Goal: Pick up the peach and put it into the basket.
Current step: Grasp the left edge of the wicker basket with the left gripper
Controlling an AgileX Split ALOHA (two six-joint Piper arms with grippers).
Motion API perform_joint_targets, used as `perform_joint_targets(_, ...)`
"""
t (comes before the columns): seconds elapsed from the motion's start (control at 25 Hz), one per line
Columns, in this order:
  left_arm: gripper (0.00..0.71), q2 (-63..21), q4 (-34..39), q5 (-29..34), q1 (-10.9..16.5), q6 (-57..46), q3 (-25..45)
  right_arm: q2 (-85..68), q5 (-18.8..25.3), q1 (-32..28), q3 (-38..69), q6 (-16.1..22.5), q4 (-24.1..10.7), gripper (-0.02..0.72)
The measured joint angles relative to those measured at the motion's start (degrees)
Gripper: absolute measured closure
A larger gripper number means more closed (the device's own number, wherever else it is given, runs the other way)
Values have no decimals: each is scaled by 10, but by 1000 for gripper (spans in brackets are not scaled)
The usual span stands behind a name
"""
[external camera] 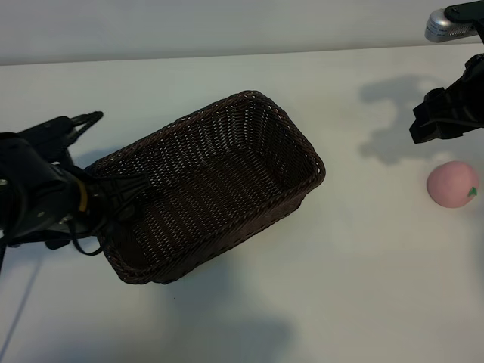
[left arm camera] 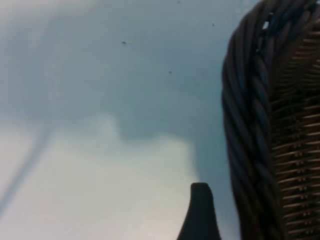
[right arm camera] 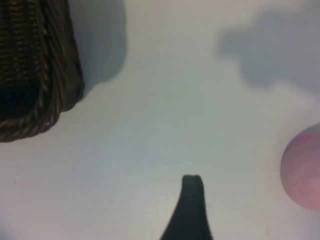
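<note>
Peach: the small round matte pink peach point(external camera: 452, 184) with a tiny green leaf mark is lying on the white table point(external camera: 355, 287), untouched, well apart from the basket and toward the right arm's side.
Basket: the large rectangular dark brown woven wicker basket point(external camera: 212, 185) with a braided rim is sitting empty and skewed across the table's middle.
Right gripper: the black right gripper point(external camera: 446, 113) is hovering above the table just beside the peach, on the far side of it, with its jaws shut and holding nothing; one fingertip point(right arm camera: 191, 187) is showing in the right wrist view, with the peach off to one edge.
Left gripper: the left gripper point(external camera: 113, 198) is sitting at the basket's near-left end, jaws shut, right at the braided rim; whether it is touching the rim I cannot tell.
Step in hand: probably lining up the right gripper over the peach.
Doing it well: centring the open jaws on the fruit's widest part before descending, then closing gently so the round ball is not squirting sideways.
Risk: a grazing finger could be rolling the peach off toward the table edge.
</note>
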Motion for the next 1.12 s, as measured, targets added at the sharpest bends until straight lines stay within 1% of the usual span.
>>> perform_joint_targets(0.2, 126, 32, -2, -30, 0, -13, 0, 0, 0, 0, 0, 0, 1, 108)
perform_joint_targets(0.48, 126, 71, -23, -53, 0, -13, 0, 0, 4, 0, 0, 0, 1, 108)
perform_joint_targets(0.64, 126, 75, -26, -60, 0, -13, 2, 0, 4, 0, 0, 1, 1, 108)
perform_joint_targets(0.84, 126, 77, -27, -92, 0, -24, 29, 0, 6, 0, 0, 1, 1, 108)
perform_joint_targets(0.96, 126, 77, -28, -100, 0, -30, 37, 0, 7, 0, 0, 1, 1, 108)
perform_joint_targets(1.04, 136, 77, -28, -105, 0, -31, 37, 0, 7, 0, 0, 1, 1, 108)
perform_joint_targets(1.12, 171, 78, -28, -110, 0, -33, 38, 0, 7, 0, 0, 1, 1, 108)
